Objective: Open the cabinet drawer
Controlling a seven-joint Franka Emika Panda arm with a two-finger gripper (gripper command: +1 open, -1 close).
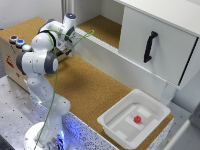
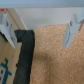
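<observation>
Hiding behind the arm, jaws spread, drawer (image 1: 152,42) handle unheld

A robot lab — the arm (image 1: 42,75) is bolted to a perforated metal bench (image 1: 12,107). Cork board (image 1: 87,85) covers the worktop.

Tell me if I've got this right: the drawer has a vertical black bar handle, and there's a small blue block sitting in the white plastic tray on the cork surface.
Not quite. The block in the white plastic tray is red, not blue, as the exterior view shows. The rest holds: the drawer has a vertical black bar handle, and the tray sits on the cork surface.
</observation>
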